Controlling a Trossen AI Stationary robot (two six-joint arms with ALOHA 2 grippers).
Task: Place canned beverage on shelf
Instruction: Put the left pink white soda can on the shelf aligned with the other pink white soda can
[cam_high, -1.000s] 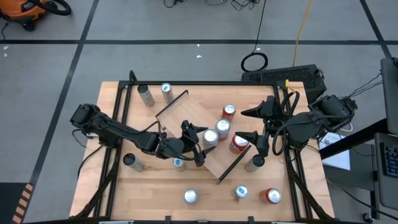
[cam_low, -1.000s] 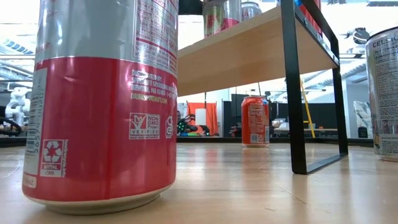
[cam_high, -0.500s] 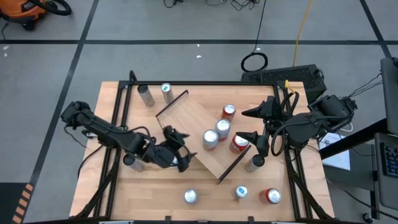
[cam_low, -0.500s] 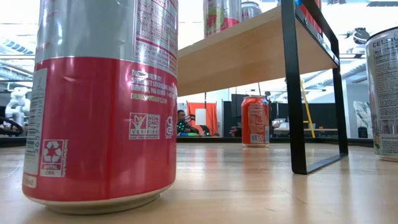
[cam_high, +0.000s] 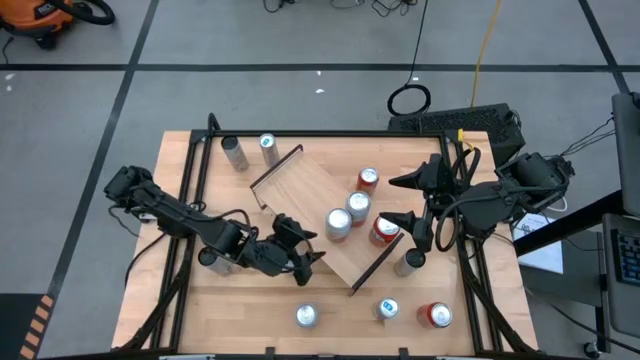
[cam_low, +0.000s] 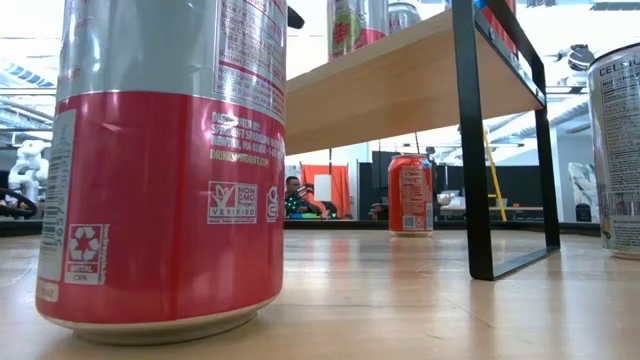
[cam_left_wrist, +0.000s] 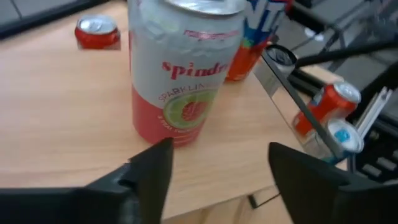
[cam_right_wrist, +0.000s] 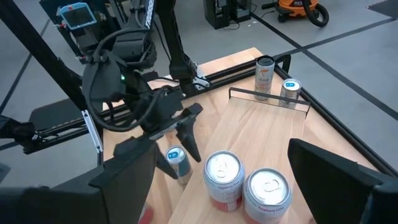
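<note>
Worktop carries 1 shelf and 11 cans, counted from above. Left gripper, partly open and empty, faces 1 standing can on the shelf. It is probably light, smooth and easily dented, so take it mid-body. Right gripper hangs wide open, empty.

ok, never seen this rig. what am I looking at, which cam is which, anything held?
Two dark robot arms at a wooden table, each ending in a two-finger gripper. The high view looks straight down; the low view sits at tabletop height; each wrist view looks past one arm's own fingers. Scattered drink cans stand on the table, and at least two on the shelf, a light-wood board with black end rails. The left gripper is open just in front of a Spindrift can, not holding it. The right gripper waits open by the shelf's cans, empty.
</note>
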